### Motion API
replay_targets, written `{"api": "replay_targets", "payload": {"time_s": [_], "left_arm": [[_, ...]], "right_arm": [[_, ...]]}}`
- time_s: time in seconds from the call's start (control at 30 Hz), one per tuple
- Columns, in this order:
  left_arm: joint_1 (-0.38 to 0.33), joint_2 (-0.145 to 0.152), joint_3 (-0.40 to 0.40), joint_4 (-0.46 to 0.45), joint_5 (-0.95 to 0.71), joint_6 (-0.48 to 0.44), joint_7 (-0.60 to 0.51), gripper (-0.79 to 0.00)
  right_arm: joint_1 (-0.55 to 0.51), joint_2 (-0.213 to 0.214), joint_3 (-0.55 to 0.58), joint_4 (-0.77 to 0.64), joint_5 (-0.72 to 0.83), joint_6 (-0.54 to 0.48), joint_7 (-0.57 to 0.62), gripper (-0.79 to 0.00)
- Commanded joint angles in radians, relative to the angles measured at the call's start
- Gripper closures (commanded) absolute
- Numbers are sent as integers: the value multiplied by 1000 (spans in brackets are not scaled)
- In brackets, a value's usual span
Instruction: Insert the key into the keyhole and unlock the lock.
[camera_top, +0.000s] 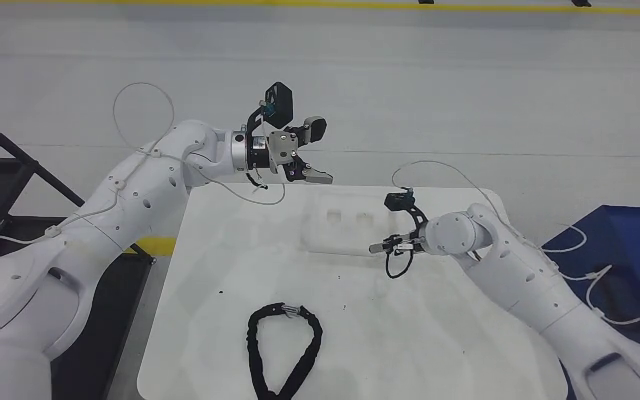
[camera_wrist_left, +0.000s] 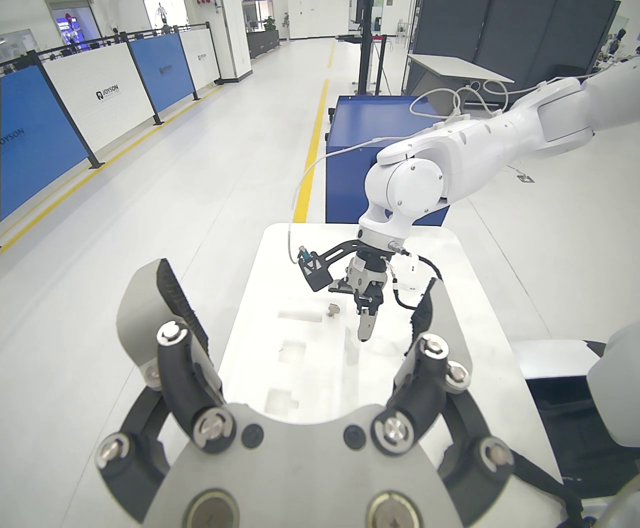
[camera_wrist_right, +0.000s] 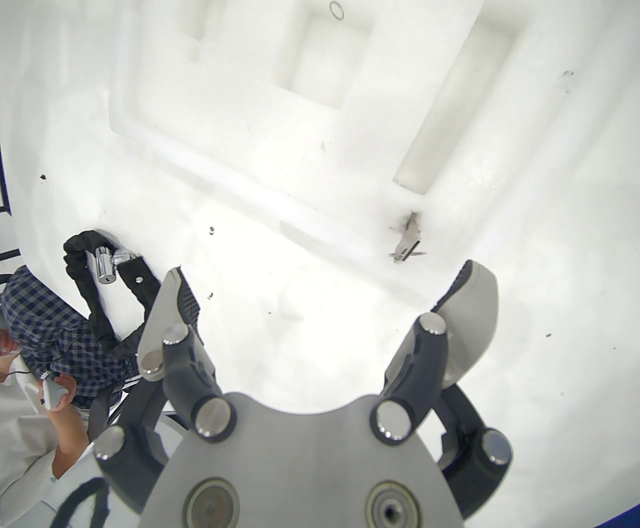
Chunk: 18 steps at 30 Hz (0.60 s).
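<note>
The small metal key (camera_wrist_right: 409, 237) stands upright in the white foam tray (camera_wrist_right: 240, 150), beside a long recess. My right gripper (camera_wrist_right: 320, 280) hangs open just above the table, a short way from the key, with nothing between its fingers. In the left wrist view the key (camera_wrist_left: 332, 311) sits next to the right gripper (camera_wrist_left: 367, 320). The black chain lock (camera_top: 283, 345), with its silver cylinder (camera_top: 290, 311), lies near the table's front edge. The cylinder (camera_wrist_right: 106, 262) points its keyhole end away from the tray. My left gripper (camera_top: 318, 152) is held open in the air over the table's far left corner.
The foam tray (camera_top: 340, 225) with several rectangular recesses takes up the back middle of the white table (camera_top: 450, 340). A blue cabinet (camera_wrist_left: 370, 150) stands on the floor beyond the table. Cables loop off both wrists.
</note>
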Motion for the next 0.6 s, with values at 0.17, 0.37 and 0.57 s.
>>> {"api": "replay_targets", "payload": {"time_s": [0.17, 0.37, 0.57], "left_arm": [[0, 0, 0, 0, 0, 0, 0, -785], [0, 0, 0, 0, 0, 0, 0, -785], [0, 0, 0, 0, 0, 0, 0, -785]], "right_arm": [[16, -26, -11, 64, -4, 0, -20, -554], [27, -44, -18, 97, -15, 10, -10, -394], [32, -54, -21, 109, -49, 34, 1, -406]]}}
